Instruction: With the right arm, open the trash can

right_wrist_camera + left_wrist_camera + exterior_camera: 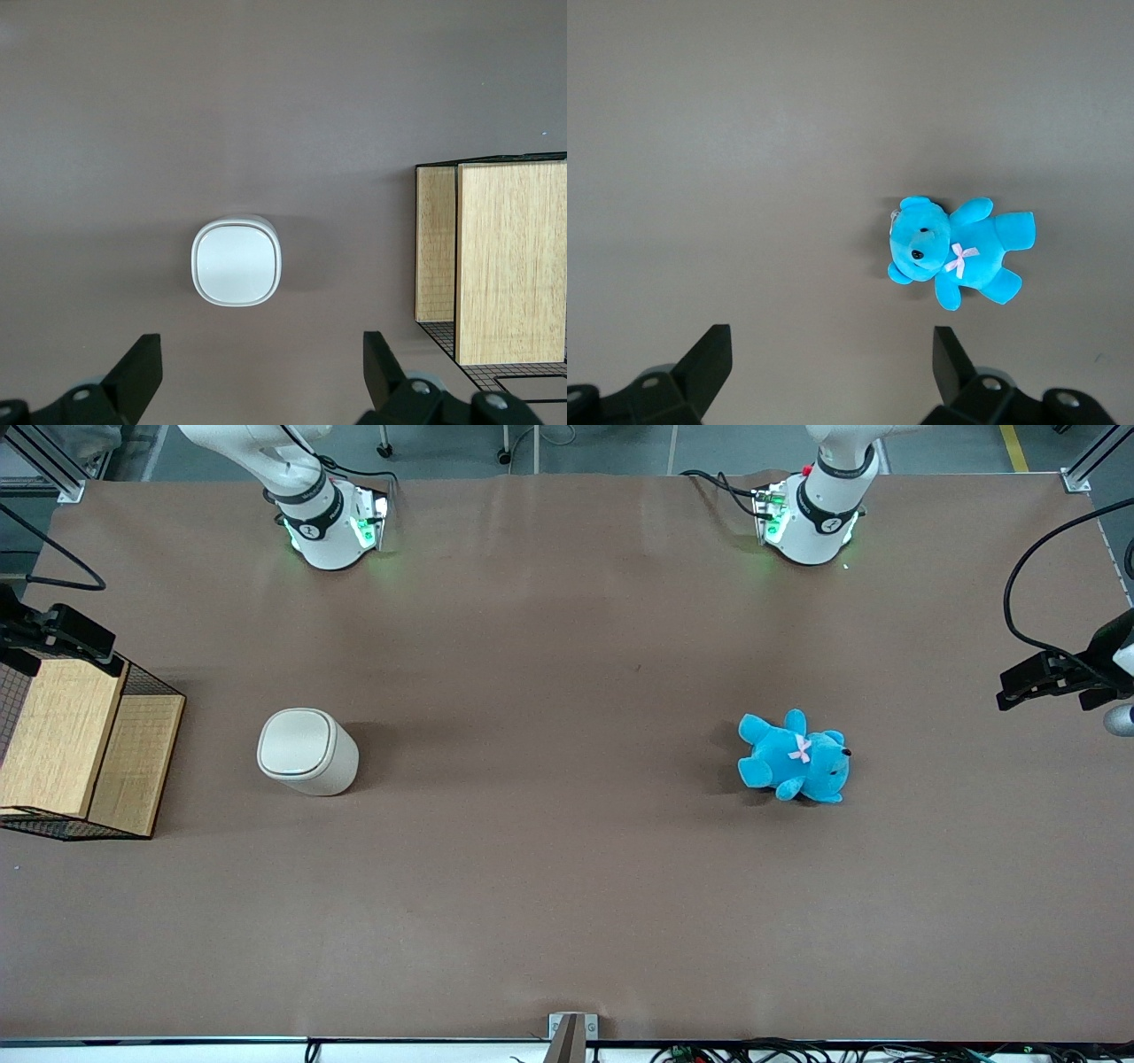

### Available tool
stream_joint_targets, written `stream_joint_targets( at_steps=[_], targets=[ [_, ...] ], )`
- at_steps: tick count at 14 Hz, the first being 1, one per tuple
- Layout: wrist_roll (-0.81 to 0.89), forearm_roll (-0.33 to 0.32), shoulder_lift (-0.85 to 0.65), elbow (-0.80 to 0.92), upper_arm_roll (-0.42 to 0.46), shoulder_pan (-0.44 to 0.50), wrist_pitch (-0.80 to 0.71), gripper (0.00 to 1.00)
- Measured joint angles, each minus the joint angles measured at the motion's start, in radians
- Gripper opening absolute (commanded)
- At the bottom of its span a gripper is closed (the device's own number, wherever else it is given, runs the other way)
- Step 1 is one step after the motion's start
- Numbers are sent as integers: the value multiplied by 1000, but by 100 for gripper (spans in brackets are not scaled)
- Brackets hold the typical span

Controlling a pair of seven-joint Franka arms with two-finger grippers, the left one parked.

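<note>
The trash can [306, 750] is a small cream-white bin with its flip lid down, standing upright on the brown table. The right wrist view looks straight down on the trash can [236, 261] and its closed lid. My right arm [297, 487] rises from its base at the back of the table. Its black gripper [58, 636] hangs high over the working arm's end of the table, near the bin. The gripper [261, 359] is open, with bare table between its two black fingers [140, 367].
A wire-and-wood crate [89, 748] stands beside the trash can, at the working arm's edge of the table; it also shows as the crate [496, 257] in the right wrist view. A blue teddy [795, 757] lies toward the parked arm's end, the same teddy [957, 252] seen from that wrist.
</note>
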Motion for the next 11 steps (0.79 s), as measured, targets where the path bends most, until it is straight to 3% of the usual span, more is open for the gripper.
stream_joint_targets(
  at_steps=[6, 7, 8, 9, 11],
  targets=[
    [0, 0, 0, -1, 0, 0, 0, 100],
    [0, 0, 0, -3, 0, 0, 0, 95],
    [0, 0, 0, -8, 0, 0, -1, 80],
    [0, 0, 0, -17, 0, 0, -1, 52],
    [0, 1, 4, -39, 2, 2, 0, 23]
  ],
)
